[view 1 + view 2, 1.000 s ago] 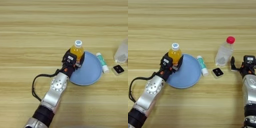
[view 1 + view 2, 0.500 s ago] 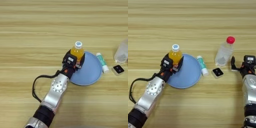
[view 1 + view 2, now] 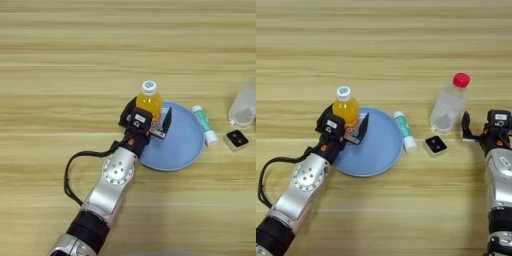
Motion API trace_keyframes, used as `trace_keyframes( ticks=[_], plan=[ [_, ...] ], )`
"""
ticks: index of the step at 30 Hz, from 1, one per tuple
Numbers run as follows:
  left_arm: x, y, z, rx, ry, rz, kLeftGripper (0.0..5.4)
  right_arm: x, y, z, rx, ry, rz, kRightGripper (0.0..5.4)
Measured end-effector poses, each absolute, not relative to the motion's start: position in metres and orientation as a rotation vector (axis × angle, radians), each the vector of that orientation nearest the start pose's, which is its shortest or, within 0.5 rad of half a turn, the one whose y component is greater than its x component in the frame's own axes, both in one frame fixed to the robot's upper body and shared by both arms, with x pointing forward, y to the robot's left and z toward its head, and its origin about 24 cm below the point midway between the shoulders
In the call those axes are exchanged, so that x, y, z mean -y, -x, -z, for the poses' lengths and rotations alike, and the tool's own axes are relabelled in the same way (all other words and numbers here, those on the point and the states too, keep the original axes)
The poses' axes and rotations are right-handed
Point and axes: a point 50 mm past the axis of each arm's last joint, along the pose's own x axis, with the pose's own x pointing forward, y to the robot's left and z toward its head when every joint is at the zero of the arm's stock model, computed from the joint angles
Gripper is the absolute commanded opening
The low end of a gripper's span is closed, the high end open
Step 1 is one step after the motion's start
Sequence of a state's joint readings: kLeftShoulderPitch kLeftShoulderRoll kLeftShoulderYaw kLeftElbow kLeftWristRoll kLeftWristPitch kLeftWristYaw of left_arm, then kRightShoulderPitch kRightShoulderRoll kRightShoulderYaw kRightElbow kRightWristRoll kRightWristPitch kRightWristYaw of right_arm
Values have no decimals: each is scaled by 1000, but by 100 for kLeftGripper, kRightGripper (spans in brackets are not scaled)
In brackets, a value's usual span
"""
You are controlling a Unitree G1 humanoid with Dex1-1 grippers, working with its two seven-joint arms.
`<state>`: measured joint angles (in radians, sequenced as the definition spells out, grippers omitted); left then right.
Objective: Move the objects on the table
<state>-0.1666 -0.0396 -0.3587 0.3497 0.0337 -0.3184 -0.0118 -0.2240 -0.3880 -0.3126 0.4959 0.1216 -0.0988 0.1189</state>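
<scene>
Key relation: the orange-drink bottle stands at 12 o'clock from my left gripper, between its two black fingers, so any coming move of the bottle belongs to this arm.
Left gripper: fingers spread around the lower body of the bottle, one at 9 o'clock of it, the other at 3 o'clock over the plate; whether they press the bottle or only bracket it I cannot tell.
Bottle axis: upright, its white cap toward the far side of the table.
Bottle place: at the 10 o'clock edge of the blue plate; whether its base is on the rim or just off it is hidden by my gripper.
Bottle look: small, clear body filled with orange drink, round white cap.
Tube: slim, green and white, lying flat just beside the plate at its 3 o'clock, long axis running from 11 to 5 o'clock.
Block: small white square with a black face, on the table at 4 o'clock of the tube, near it but apart.
Clear bottle: red cap, standing at 1 o'clock of the block.
Right gripper: at the right side of the table, at 4 o'clock of the clear bottle and nearer to it than to the block; the spacing of its fingers I cannot tell.
</scene>
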Motion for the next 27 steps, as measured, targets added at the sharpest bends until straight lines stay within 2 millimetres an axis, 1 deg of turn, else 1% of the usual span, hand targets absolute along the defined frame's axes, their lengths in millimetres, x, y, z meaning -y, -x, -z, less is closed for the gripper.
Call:
trace_keyframes(
  ticks=[2,27],
  plan=[
    [-43,-260,-33,140,-29,427,539,303,-276,-42,-94,159,248,540],
    [-50,-262,-32,135,-23,388,539,302,-277,-41,-95,160,243,540]
  ],
)
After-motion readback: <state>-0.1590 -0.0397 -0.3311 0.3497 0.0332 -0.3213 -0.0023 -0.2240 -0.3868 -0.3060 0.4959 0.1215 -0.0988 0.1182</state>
